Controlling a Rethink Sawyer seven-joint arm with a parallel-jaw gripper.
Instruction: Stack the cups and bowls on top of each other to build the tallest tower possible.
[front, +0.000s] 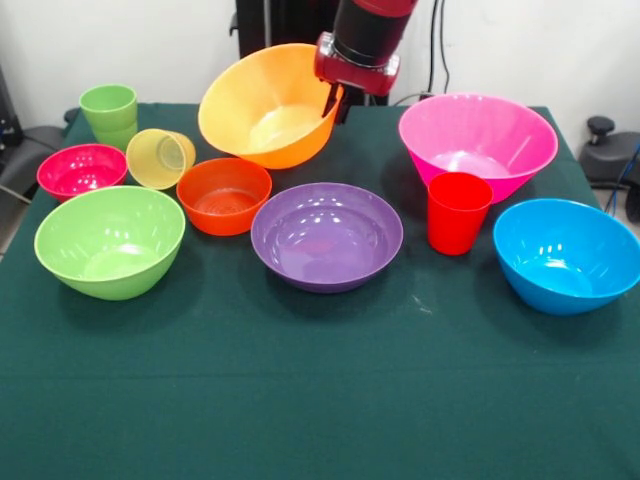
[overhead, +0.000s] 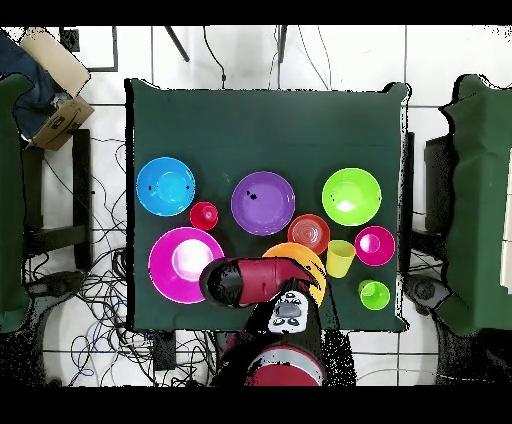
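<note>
My gripper (front: 332, 100) is shut on the right rim of the large orange bowl (front: 262, 105) and holds it tilted, mouth toward the camera, at the table's far side. In the overhead view the arm covers most of this bowl (overhead: 305, 262). The purple bowl (front: 326, 235), pink bowl (front: 478, 140), blue bowl (front: 565, 255), lime-green bowl (front: 110, 240), small red-orange bowl (front: 224, 195) and small magenta bowl (front: 82, 170) stand apart, none nested. The green cup (front: 109, 115) and red cup (front: 458, 212) stand upright. The pale yellow cup (front: 160, 158) lies on its side. No tower shows.
A dark green cloth (front: 320, 400) covers the table, with a wide bare stretch along its near side. Cables and chairs surround the table in the overhead view.
</note>
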